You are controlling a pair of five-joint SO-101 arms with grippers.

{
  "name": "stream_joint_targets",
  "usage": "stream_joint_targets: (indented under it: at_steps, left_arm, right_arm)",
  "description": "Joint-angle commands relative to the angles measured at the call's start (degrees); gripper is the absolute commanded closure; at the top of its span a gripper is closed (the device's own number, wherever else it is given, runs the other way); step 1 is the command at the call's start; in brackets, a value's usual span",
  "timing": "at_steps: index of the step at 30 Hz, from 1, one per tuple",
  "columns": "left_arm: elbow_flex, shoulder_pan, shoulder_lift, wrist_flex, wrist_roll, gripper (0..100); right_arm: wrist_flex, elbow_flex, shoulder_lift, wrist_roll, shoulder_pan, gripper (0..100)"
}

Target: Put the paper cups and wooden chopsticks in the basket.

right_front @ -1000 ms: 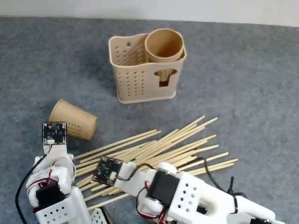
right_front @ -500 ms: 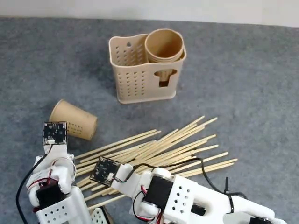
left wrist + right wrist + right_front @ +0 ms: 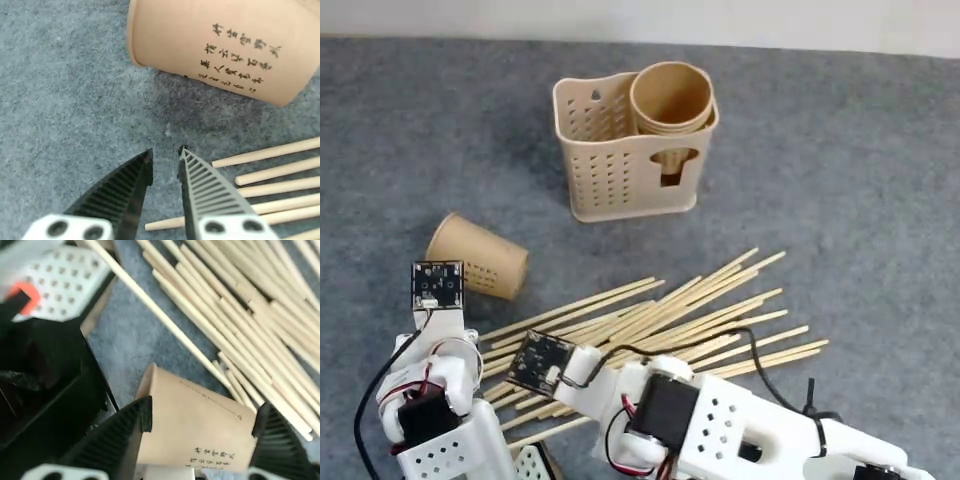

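Chopsticks (image 3: 660, 318) lie fanned across the grey tabletop (image 3: 860, 180) in front of the basket (image 3: 620, 170), whose right-hand part holds stacked cups (image 3: 672, 95), and a loose cup (image 3: 477, 258) lies on its side to their left. The left arm is folded low at the near left corner, its left hand (image 3: 166, 154) aimed down at bare tabletop just short of that cup, fingers a narrow gap apart and empty. The right arm lies low over the sticks' near ends, its right hand (image 3: 202, 412) spread wide around a second cup (image 3: 197, 432) lying on its side beside them.
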Motion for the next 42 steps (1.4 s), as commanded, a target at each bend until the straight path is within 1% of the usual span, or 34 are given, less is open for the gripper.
stream_joint_targets:
  at_steps: [1,6,9,13,20,25,28,30,34,42]
  left_arm:
    - [-0.84,-0.48,-0.84,-0.88,-0.26,90]
    - [-0.84,-0.48,-0.84,-0.88,-0.26,90]
    - [-0.84,-0.48,-0.84,-0.88,-0.26,90]
    - [-0.84,-0.48,-0.84,-0.88,-0.26,90]
    - [-0.75,-0.48,-0.84,-0.88,-0.26,90]
    - [-0.75,-0.48,-0.84,-0.88,-0.26,90]
    - [-0.75,-0.48,-0.84,-0.88,-0.26,90]
    - [-0.75,-0.48,-0.84,-0.88,-0.26,90]
    - [-0.75,-0.48,-0.84,-0.88,-0.26,90]
    - [-0.66,-0.31,-0.84,-0.88,-0.26,90]
  right_arm:
    - [0.84,-3.74,-1.27,-0.53,-1.63,68.0]
    - [1.1,-2.95,-1.19,-0.62,-6.73,68.0]
    - [-0.4,0.48,-0.48,-0.62,-8.04,68.0]
    - [-2.86,4.88,4.09,-0.62,-7.78,68.0]
    - [-0.31,5.76,10.15,0.09,-7.69,68.0]
    - [2.07,5.76,9.36,5.27,-6.81,68.1]
    - [3.47,4.97,7.78,7.12,-3.47,70.3]
    - [3.47,3.82,6.55,9.14,-0.4,76.0]
    - [3.47,3.74,5.14,15.91,6.46,87.2]
    - [3.74,3.21,0.4,26.11,23.6,92.2]
